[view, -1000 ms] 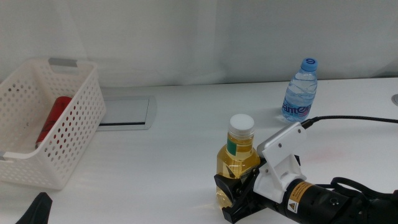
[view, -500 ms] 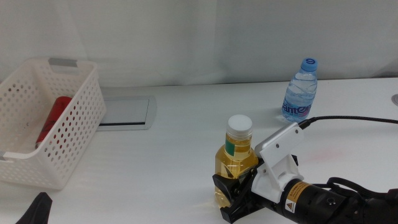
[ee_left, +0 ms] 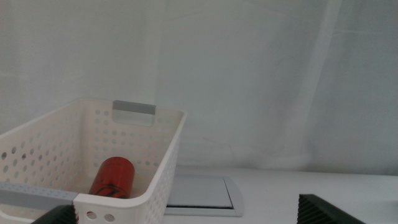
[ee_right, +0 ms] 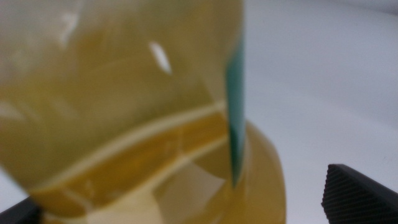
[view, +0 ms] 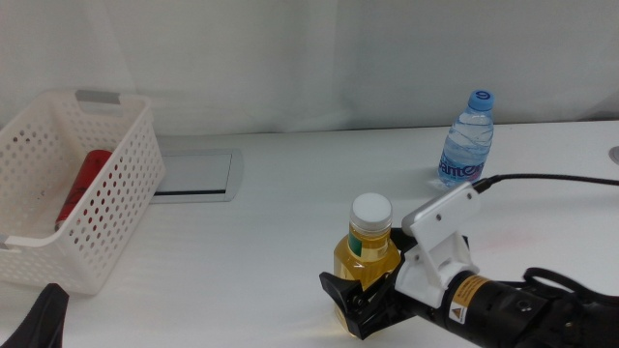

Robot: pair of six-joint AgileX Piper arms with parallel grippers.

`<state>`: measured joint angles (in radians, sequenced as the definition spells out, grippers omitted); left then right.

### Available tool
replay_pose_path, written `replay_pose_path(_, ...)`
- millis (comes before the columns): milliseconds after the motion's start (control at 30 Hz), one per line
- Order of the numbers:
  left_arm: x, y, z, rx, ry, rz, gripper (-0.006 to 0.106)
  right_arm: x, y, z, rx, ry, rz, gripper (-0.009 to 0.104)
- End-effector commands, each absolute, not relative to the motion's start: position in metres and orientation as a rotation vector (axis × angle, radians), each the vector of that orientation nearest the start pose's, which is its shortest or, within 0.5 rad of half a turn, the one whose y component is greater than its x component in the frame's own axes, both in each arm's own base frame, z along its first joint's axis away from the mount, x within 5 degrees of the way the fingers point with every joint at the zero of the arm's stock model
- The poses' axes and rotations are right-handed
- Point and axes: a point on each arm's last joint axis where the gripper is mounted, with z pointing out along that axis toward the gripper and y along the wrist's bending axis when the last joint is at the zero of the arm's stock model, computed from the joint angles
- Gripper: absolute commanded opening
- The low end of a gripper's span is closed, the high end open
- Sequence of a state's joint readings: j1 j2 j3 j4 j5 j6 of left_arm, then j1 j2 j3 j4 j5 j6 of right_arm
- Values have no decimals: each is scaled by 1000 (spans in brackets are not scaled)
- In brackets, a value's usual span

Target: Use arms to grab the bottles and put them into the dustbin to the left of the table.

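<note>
Far left, the dustbin (view: 73,188) sits on the bench (view: 271,213) with the red can (view: 81,186) lying inside; the left tool (view: 44,321) waits nearby, jaws apart. The right tool (view: 360,300) is open around the yellow bottle (view: 366,256). The water bottle (view: 466,140) stands farther right.

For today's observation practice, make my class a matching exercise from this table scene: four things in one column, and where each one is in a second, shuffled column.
Things:
1. red drink can
2. clear water bottle with blue cap
3. yellow-liquid bottle with white cap
4. flat grey rectangular hatch

Places:
A. standing alone at the far right of the white table
B. set into the tabletop beside the dustbin
C. lying inside the white perforated plastic dustbin
D. between the jaws of the right gripper

Pairs: 1-C, 2-A, 3-D, 4-B
</note>
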<state>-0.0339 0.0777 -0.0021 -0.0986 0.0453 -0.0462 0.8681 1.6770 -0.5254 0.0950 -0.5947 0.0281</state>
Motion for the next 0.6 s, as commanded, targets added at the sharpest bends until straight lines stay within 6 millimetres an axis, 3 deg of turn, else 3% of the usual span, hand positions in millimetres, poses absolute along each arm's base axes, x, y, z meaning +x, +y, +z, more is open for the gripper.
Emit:
replay_pose_path(0, 63, -3, 194, -96, 1619, -159, 93, 190, 217, 161, -751, 1921, 554, 103)
replay_pose_path(167, 63, -3, 194, -96, 1619, -159, 93, 179, 207, 192, -790, 1910, 546, 103)
replay_pose_path(367, 63, -3, 194, -96, 1619, -159, 93, 154, 180, 244, -790, 1877, 581, 103)
replay_pose_path(467, 63, -3, 194, -96, 1619, -159, 93, 131, 151, 275, -813, 1846, 573, 103)
replay_pose_path(567, 63, -3, 194, -96, 1619, -159, 93, 123, 127, 286, -771, 1877, 536, 103)
